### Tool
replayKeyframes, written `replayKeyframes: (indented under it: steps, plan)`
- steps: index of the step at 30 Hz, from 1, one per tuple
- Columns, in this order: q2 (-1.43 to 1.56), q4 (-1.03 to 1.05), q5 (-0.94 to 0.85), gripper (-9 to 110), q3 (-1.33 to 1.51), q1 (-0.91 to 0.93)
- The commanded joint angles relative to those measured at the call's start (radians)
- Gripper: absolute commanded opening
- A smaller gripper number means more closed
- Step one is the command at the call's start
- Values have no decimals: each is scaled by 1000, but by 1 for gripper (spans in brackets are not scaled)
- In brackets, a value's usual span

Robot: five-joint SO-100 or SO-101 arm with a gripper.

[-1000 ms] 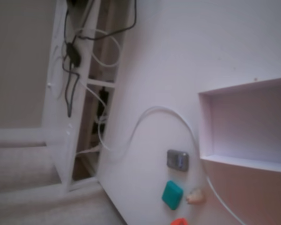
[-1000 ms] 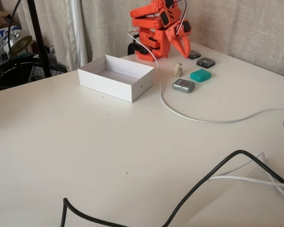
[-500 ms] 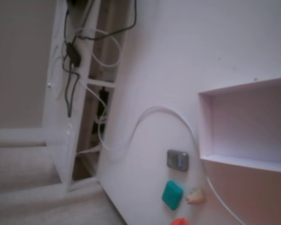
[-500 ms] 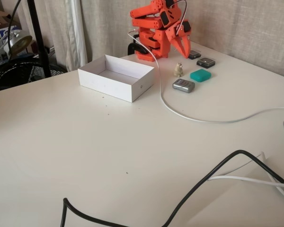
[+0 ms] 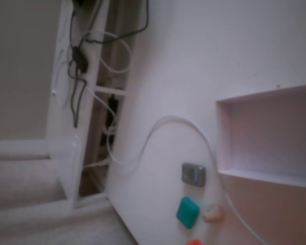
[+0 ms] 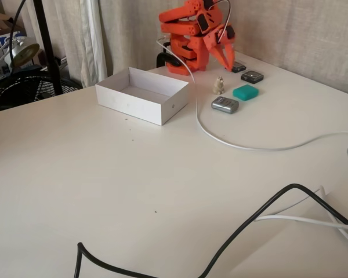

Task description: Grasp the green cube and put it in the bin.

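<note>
So we've got the green cube [image 6: 245, 92] sitting on the white table [image 6: 133, 191] at the far right, just right of the little beige figurine [image 6: 219, 85] and just beyond the grey device [image 6: 225, 104], with the white bin [image 6: 142, 94] well off to its left. The orange arm's gripper [image 6: 221, 58] hangs folded up above the figurine, touching nothing, and we honestly can't tell if the fingers are apart or together. A white cable [image 6: 249, 146] runs from the arm past the grey device.

In a fixed view the bin [image 5: 275, 138] is cut off at the right edge, and everything there is blurred.
</note>
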Motion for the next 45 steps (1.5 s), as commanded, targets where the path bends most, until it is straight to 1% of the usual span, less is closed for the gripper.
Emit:
replayKeyframes:
  steps: [1, 3, 4, 5, 6, 8, 10, 16, 20, 24, 27, 30, 39, 45]
  plan:
    - [-195, -201, -51, -3, -84, -44]
    - [-368, -262, -61, 2, -250, -66]
    - [-459, -272, -61, 3, -344, -71]
    - [-546, -270, -61, 6, -442, -77]
    - [-623, -256, -61, 11, -538, -78]
    - [-753, -233, -61, 15, -709, -81]
    - [-873, -186, -63, 23, -865, -86]
    - [-1167, -15, -43, 24, -1341, -117]
    - [-1275, 101, -29, 24, -1519, -158]
    - [-1396, 253, -32, 25, -1560, -173]
    - [-1470, 299, 3, 25, -1545, -150]
    - [-1516, 272, 48, 27, -1480, -130]
    - [-1575, 118, 120, 29, -1276, -132]
    - [-1566, 89, 132, 29, -1172, -117]
